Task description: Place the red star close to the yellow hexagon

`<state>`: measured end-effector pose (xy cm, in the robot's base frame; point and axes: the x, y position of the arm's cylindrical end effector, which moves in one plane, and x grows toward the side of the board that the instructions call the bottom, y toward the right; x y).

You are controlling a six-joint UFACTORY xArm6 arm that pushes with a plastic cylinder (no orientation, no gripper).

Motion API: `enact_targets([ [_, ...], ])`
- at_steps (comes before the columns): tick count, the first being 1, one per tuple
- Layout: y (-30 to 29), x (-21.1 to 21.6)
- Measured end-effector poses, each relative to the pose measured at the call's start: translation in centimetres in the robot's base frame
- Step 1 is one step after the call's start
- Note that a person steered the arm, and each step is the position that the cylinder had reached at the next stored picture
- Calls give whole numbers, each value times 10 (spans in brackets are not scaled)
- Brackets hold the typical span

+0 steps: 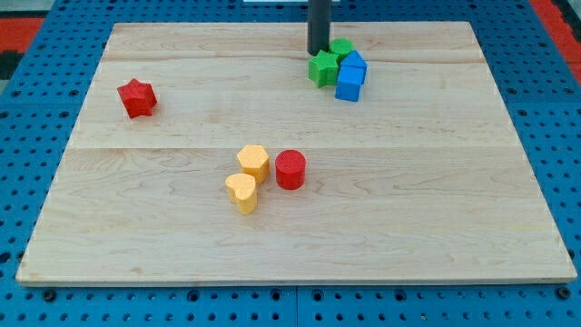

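Standing at the worktop's far edge, a little right of its middle: my tip (319,51), a plain rod with no pincer to spread or press together, so it pinches nothing.

- Red star (137,97): near the left edge, toward the far left corner, alone and untouched.
- Yellow hexagon (253,162): around the board's middle, slightly toward the near edge; well apart from the star.
- Yellow heart (241,193): just beside the hexagon on its near side.
- Red cylinder (290,169): just beside the hexagon on its right.
- Green star (322,68), another green block (341,48), two blue blocks (350,75): clustered at my tip.

Progress, as judged: none yet. The whole push toward the hexagon remains, and my tip must first cross to the star's far left side.
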<state>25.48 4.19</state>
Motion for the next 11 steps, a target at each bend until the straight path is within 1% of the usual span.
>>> enact_targets([
  [1,-40,-29],
  [2,-141,-51],
  [3,-242,-6],
  [4,-230,72],
  [5,-270,73],
  [7,-280,123],
  [8,-184,169],
  [9,-158,152],
  [10,-124,174],
  [11,-123,185],
])
